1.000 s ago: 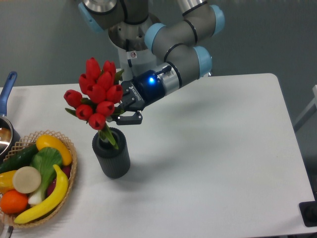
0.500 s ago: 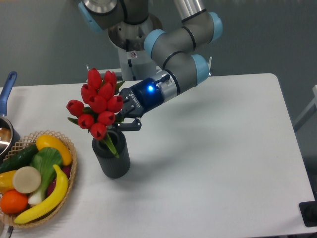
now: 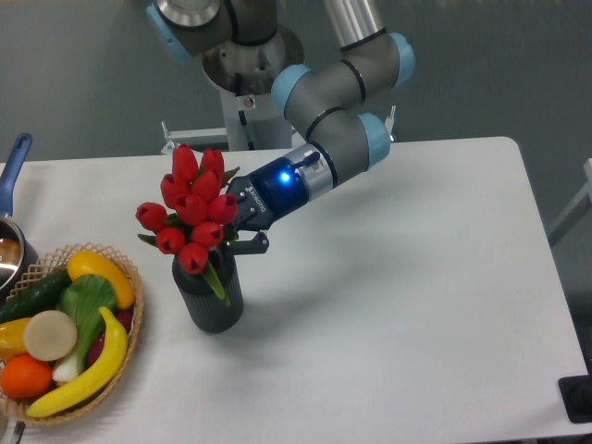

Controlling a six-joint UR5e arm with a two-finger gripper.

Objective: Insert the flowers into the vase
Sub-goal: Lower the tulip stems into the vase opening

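Since a moment ago the bunch has come lower and a little to the right, so that the lowest buds now sit right at the mouth of the vase [image 3: 209,294], where before a stretch of green stem showed between them. The arm has followed it down and in.

The flowers [image 3: 192,211] stand nearly upright, their long axis leaning slightly, heads up and to the left, stems pointing down into the vase. The buds are glossy red, smooth and egg-shaped, packed tight, and the cluster spreads wider than the vase beneath. One green leaf hangs over the front of the rim and down the outer wall. The vase is a short dark cylinder with fine vertical ribs, matte, standing upright on the white table [image 3: 398,277].

The tool [image 3: 242,231] comes in from the right, just above the vase's rim, and its black fingers are closed on the bunch below the heads, on the side away from me; the buds hide most of the grip itself. The flower heads lie to the left of the tool and above it, and the vase lies directly below and slightly left of it. A blue light glows on the wrist behind the tool.

Well to the left of the tool, at the table's near corner, sits a woven basket [image 3: 129,326] of plastic-looking fruit and vegetables, a yellow banana [image 3: 97,365] among them.
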